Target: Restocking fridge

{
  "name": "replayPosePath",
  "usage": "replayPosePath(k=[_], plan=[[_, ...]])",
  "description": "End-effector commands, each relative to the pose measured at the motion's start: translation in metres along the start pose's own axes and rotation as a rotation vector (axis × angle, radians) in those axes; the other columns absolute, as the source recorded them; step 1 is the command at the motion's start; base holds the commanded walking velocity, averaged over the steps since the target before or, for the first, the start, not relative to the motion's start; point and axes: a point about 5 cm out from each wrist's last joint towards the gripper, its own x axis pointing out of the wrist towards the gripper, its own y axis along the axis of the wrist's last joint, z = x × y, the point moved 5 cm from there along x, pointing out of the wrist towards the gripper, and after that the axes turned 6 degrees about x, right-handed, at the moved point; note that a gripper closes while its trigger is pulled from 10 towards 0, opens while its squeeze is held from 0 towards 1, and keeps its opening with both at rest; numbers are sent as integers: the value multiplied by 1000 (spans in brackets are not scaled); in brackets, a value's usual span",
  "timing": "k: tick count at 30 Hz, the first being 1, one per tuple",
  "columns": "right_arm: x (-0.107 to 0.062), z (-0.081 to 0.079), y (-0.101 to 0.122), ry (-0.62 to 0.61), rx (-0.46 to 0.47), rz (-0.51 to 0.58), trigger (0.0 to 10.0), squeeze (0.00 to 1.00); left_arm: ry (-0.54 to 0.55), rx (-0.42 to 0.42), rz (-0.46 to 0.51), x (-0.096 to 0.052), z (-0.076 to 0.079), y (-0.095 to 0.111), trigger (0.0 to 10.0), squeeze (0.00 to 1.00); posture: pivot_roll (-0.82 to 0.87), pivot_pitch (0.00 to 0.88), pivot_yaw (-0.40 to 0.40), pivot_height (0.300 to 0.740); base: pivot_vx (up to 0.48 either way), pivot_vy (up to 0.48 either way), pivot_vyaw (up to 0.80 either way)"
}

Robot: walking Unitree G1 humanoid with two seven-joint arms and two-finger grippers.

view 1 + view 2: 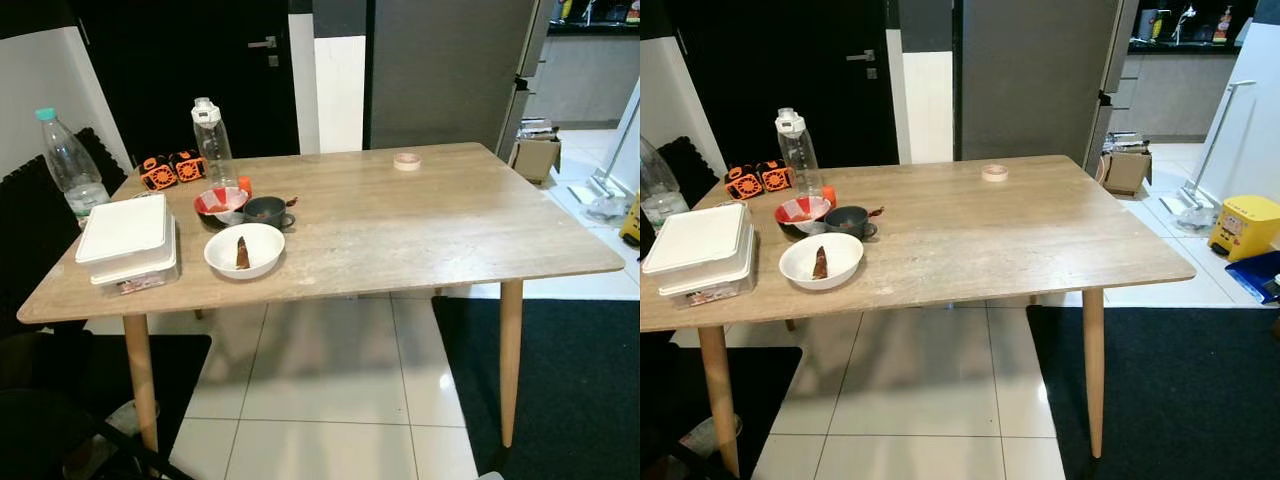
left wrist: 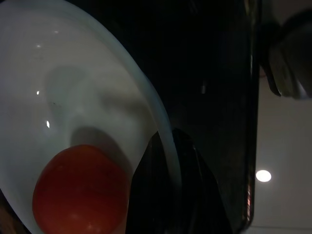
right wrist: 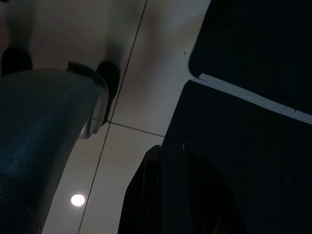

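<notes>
Left wrist view shows your left gripper (image 2: 170, 146) jaws pinching a white bowl (image 2: 73, 92) holding a round red tomato (image 2: 80, 192); keep it level. Right jaws: can't tell.

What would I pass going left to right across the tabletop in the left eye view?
Green-capped bottle → white box → orange gadgets → white bowl → tape roll. The white-capped bottle, red bowl and dark cup overlap these sideways, so I leave them out.
</notes>
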Motion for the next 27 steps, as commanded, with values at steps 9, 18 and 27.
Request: replayPosePath(k=[9,18,27], plan=[[0,0,2,3,19,6,10000,0,-28,38,9,0,8,3,10000,0,-69,0,43,740,0,0,0],[0,1,4,7,13,16,10000,0,-45,39,17,0,14,7,10000,0,-64,0,42,740,0,0,0],[0,0,3,10,13,8,10000,0,-70,41,-6,0,20,-4,10000,0,-67,0,44,740,0,0,0]])
